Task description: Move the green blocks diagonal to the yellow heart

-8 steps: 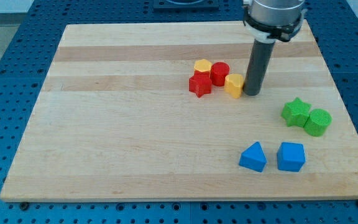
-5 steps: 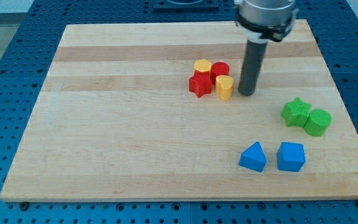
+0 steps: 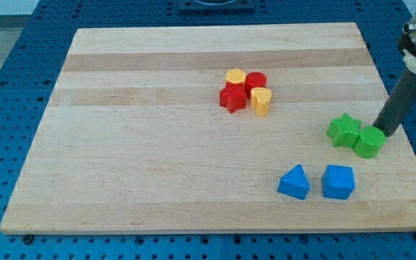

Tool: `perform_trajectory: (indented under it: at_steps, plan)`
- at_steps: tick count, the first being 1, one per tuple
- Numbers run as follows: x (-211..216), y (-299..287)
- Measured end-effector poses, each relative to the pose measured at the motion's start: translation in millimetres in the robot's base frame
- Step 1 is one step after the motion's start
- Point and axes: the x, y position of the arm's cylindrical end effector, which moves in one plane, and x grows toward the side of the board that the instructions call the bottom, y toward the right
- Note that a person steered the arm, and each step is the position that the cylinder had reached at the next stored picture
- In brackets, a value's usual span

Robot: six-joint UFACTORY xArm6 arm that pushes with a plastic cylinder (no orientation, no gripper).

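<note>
A green star (image 3: 344, 131) and a green cylinder (image 3: 370, 141) sit touching side by side at the view's right. The yellow heart (image 3: 261, 101) lies near the board's middle top, pressed against a red cylinder (image 3: 256, 83) and a red star (image 3: 232, 97). My tip (image 3: 386, 131) is at the view's far right, just to the upper right of the green cylinder, touching or nearly touching it. The rod leans up toward the view's right edge.
A yellow hexagon block (image 3: 235, 76) sits at the top of the red and yellow cluster. A blue triangle block (image 3: 294, 182) and a blue cube (image 3: 338, 182) lie near the board's (image 3: 157, 144) bottom edge, below the green blocks.
My tip pushed the yellow heart left against the red blocks, then swung far right and down to the green cylinder's upper right side. The other blocks have not moved.
</note>
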Motion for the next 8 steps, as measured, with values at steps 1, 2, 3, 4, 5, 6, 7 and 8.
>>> perform_trajectory:
  at_steps: [1,2,3,4,5,6,7,8]
  plan:
    - [14.9,-0.6]
    - [16.5,-17.7]
    - [20.5,-36.3]
    - [25.4,-49.1]
    - [26.3,-58.0]
    - [25.7,-50.4]
    - [18.5,-16.7]
    - [-2.2,-6.3]
